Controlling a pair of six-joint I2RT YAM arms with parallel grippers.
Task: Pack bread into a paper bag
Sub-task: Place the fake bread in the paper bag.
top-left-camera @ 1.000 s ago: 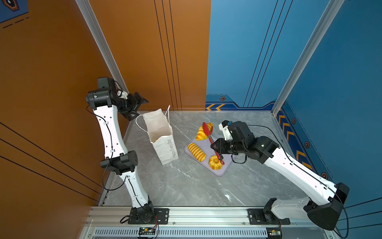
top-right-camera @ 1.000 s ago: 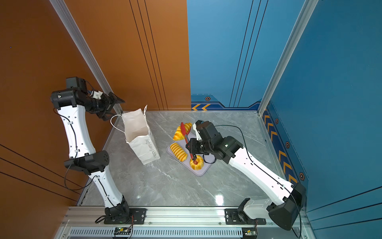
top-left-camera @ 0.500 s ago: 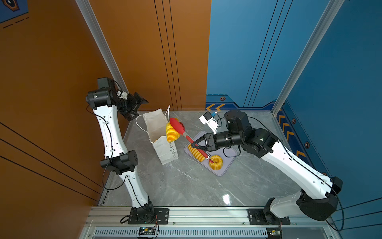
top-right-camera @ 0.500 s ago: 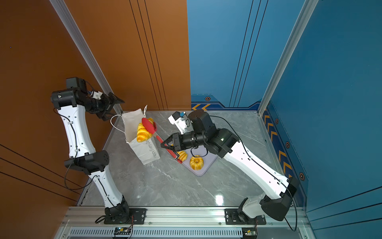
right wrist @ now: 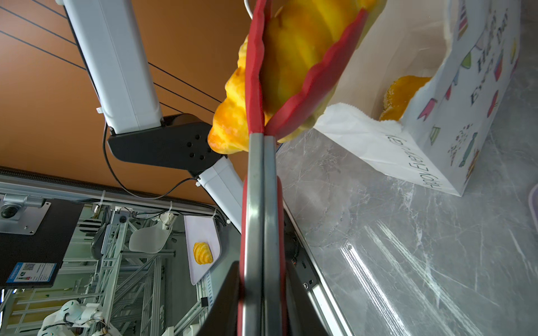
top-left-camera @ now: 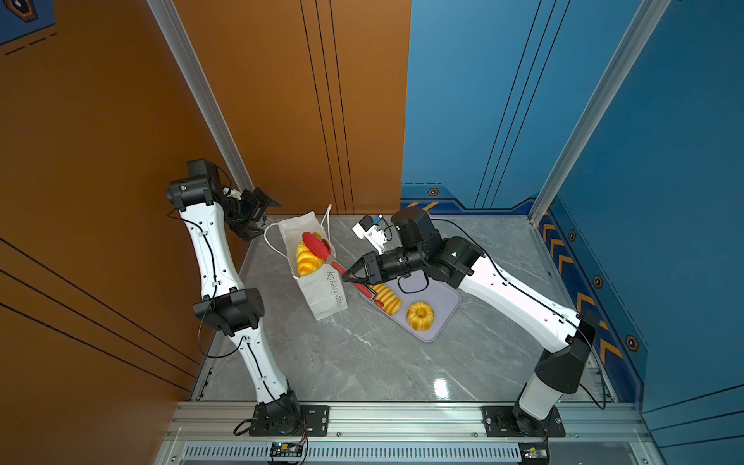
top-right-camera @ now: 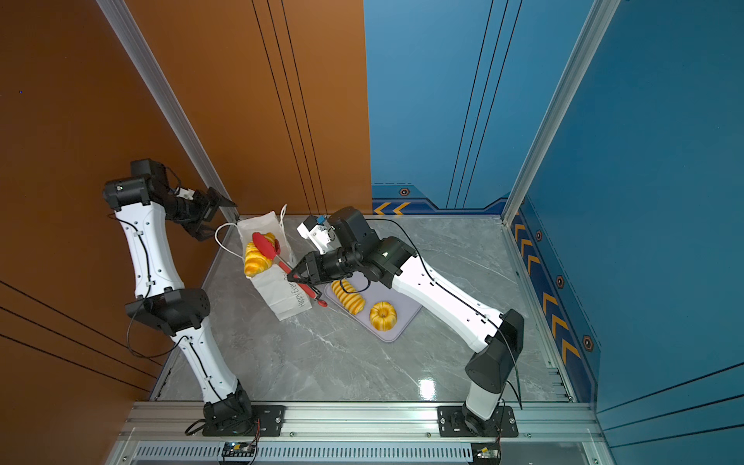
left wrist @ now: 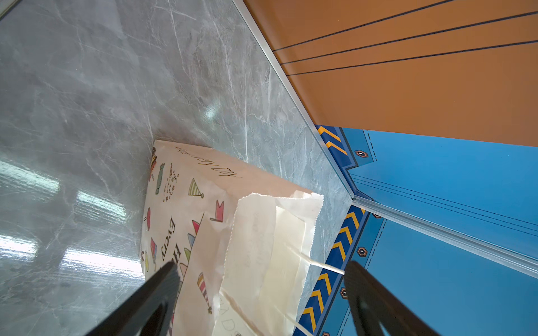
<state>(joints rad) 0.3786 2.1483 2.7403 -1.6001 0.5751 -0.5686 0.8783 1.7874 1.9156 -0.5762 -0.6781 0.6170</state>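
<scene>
The right gripper (top-left-camera: 349, 275) clamps red tongs (top-left-camera: 322, 251) pinching a croissant (top-left-camera: 306, 261) over the mouth of the paper bag (top-left-camera: 327, 296); the left gripper (top-left-camera: 261, 219) gapes wide beside it.

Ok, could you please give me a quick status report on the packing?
Left gripper open, empty, beside paper bag. Right gripper shut on red tongs, croissant clamped above bag mouth. One pastry already inside; nothing blocking.

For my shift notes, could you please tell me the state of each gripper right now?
Left gripper: open, holding nothing.
Right gripper: shut on the red tongs, which clamp a croissant at the paper bag's mouth.
</scene>
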